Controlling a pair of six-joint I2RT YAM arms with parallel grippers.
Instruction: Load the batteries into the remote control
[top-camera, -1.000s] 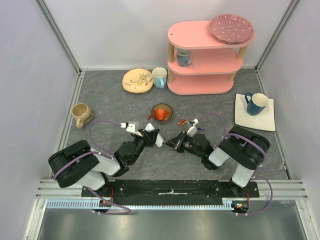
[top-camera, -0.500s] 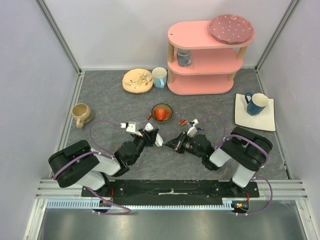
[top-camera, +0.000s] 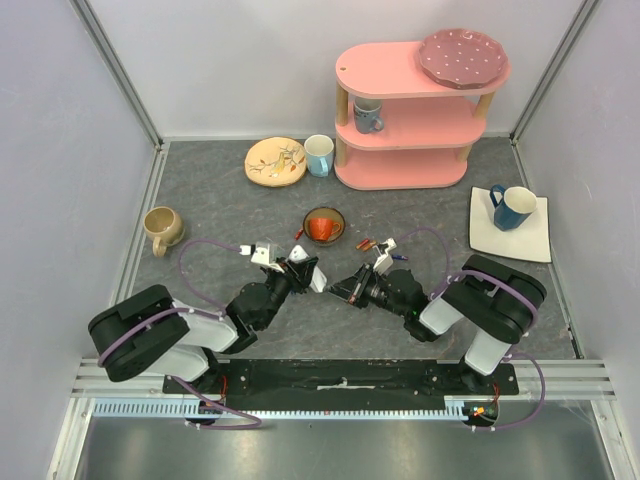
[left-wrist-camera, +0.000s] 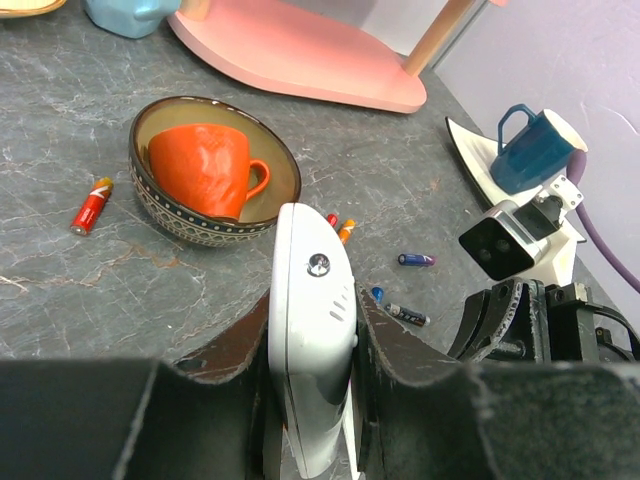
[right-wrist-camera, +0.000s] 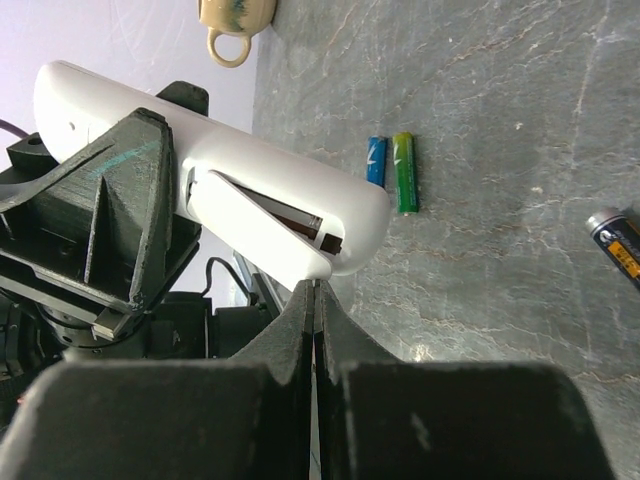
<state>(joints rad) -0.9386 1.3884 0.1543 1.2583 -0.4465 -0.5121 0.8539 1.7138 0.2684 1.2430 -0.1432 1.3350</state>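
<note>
In the top view, the left gripper (top-camera: 303, 270) was clamped on the remote control (top-camera: 317, 281). It appeared to hold the remote clear of the surface (top-camera: 200, 200), at 6 o'clock of the bowl (top-camera: 324, 226). The remote's long axis ran roughly 11 to 5 o'clock. The right gripper (top-camera: 345, 288) met it from 4 o'clock, fingers together. Loose batteries (top-camera: 365, 243) lay at 4 o'clock of the bowl.

In the left wrist view, the remote was pinched by its long sides and ran along the 12-to-6 line. Its free end pointed to 12 o'clock, towards the bowl and the orange cup (left-wrist-camera: 205, 165) inside it. A red battery (left-wrist-camera: 91, 205) lay at 9 o'clock of the bowl.

In the right wrist view, the right gripper's jaws were pressed flat together and held nothing. Their tips sat at the edge of the battery cover (right-wrist-camera: 262, 205), which stood slightly raised over a dark slot. The remote ran 10 to 4 o'clock. A blue battery (right-wrist-camera: 376, 160) and a green battery (right-wrist-camera: 404, 172) lay side by side at 1 o'clock of its rounded end.

The step in hand looked like prying the cover off, with no cell loaded yet. The next move would need the tips to catch that lip and work the cover off, while the left grip held firm.
</note>
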